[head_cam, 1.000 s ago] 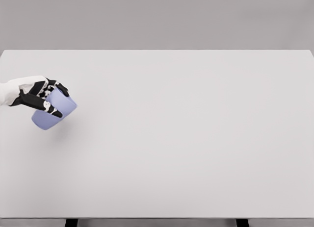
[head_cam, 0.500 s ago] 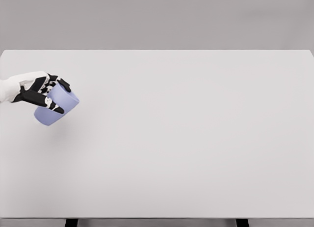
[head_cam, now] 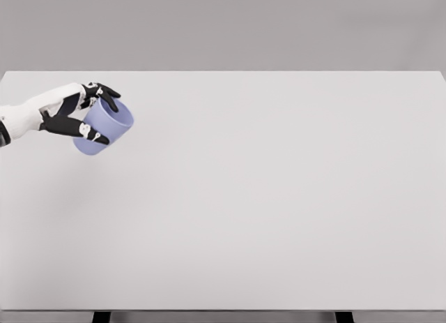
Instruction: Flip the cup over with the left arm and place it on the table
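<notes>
Bare table (head_cam: 265,197) is seen across centre, right and bottom; only the upper left is occupied by the left hand (head_cam: 73,117) and the cup (head_cam: 106,128) held in it.

This is not a real room. It is a made-up test place inside a computer. A big, plain, light gray table (head_cam: 279,197) fills most of the picture. Behind it, across the top of the frame, is a flat gray wall (head_cam: 223,26) with no marks on it. At the bottom edge, 2 dark table legs (head_cam: 102,317) peek out. Everything looks smooth and very clean, like a drawing.
</notes>
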### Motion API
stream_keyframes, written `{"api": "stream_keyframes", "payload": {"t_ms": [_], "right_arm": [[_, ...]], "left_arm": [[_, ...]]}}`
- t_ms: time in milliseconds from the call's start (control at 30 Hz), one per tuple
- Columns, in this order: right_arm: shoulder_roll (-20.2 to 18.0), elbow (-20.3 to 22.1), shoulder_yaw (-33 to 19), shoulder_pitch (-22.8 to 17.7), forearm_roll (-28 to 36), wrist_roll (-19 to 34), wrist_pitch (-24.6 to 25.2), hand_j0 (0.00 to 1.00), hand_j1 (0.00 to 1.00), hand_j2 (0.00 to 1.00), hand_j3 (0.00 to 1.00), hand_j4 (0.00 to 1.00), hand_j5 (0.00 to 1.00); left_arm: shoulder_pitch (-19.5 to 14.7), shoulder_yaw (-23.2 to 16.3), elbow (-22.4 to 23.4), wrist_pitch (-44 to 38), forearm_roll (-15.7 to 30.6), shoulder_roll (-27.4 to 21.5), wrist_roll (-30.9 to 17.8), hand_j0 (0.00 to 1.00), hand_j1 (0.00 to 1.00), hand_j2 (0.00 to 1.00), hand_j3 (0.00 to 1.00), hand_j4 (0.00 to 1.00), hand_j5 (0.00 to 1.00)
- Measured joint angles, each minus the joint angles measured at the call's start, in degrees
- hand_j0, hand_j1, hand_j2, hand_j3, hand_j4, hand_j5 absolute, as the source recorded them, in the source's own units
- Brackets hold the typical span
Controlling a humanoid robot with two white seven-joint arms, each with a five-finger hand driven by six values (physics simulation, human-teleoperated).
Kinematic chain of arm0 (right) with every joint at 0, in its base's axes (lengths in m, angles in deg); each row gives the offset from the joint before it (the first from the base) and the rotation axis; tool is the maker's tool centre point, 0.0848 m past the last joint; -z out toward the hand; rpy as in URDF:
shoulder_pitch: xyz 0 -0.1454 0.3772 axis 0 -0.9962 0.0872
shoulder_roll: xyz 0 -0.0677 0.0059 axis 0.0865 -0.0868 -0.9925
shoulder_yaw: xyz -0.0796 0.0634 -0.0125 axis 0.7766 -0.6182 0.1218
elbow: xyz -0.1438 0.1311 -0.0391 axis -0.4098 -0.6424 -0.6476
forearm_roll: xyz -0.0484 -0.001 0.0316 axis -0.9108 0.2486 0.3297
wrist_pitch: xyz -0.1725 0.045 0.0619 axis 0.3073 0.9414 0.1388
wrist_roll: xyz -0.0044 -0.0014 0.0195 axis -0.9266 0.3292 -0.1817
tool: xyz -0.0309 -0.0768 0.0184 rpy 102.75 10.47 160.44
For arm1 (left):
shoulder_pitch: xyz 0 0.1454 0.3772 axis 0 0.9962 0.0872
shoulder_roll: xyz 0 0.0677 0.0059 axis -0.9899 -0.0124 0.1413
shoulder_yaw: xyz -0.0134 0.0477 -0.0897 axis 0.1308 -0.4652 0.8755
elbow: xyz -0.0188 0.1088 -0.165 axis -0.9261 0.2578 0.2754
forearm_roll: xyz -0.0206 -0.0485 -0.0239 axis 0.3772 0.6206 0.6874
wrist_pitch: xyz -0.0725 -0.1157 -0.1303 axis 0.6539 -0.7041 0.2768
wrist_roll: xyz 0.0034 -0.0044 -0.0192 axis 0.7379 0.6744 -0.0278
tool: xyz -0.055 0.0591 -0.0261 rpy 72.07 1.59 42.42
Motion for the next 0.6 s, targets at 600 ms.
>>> {"api": "stream_keyframes", "payload": {"t_ms": [600], "right_arm": [[0.0,0.0,0.0,0.0,0.0,0.0,0.0,1.00,1.00,1.00,1.00,1.00,1.00]], "left_arm": [[2.6,0.3,17.8,32.1,5.6,6.5,-0.2,0.44,0.44,0.44,0.44,0.44,0.44]]}}
